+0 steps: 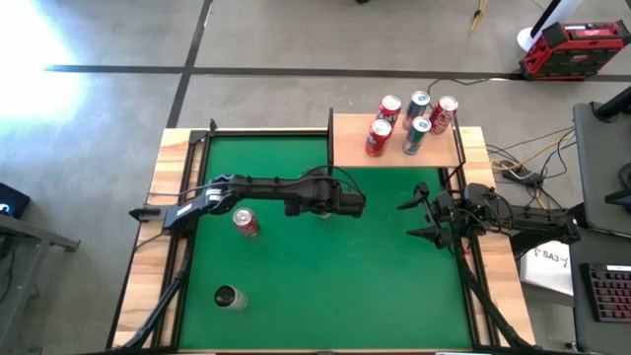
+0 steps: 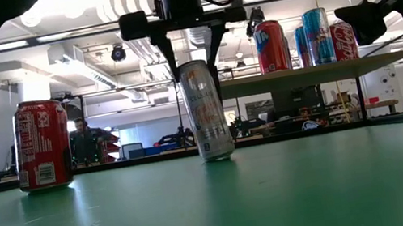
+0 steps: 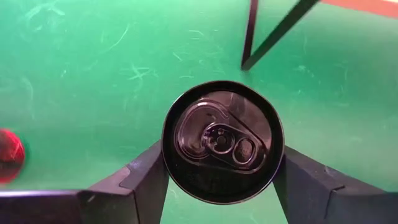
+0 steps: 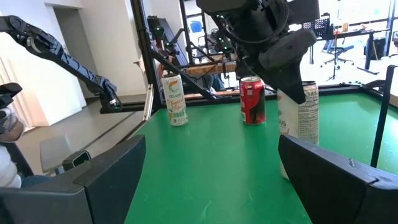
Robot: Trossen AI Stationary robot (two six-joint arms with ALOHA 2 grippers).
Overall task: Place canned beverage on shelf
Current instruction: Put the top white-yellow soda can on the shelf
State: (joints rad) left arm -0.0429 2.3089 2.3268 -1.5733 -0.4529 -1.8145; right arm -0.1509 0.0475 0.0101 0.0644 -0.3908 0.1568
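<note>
A slim silver can [image 2: 205, 111] stands slightly tilted near the middle of the green mat [image 1: 325, 286]. My left gripper [image 2: 196, 55] is shut on it from above. The shelf [image 1: 347, 148], a light-wood board on black legs, stands at the far right and carries several cans [image 1: 409, 123]. My right gripper [image 1: 416, 214] waits open at the right edge, touching nothing. A red can [image 1: 245, 222] stands upright on the mat to the left of the held can. My left gripper pinches the slim can by its upper wall just under the rim [image 3: 166, 163], one finger [image 3: 146, 180] on each side. The fingers come from above, pointing steeply down. The can leans a little; whether its bottom [image 2: 218, 156] rests on the mat I cannot tell.
A second slim can [image 1: 230, 298] stands near the front left of the mat. The shelf's black legs [image 3: 249, 37] rise close beyond the held can. Bare green mat lies between the held can and the shelf.
</note>
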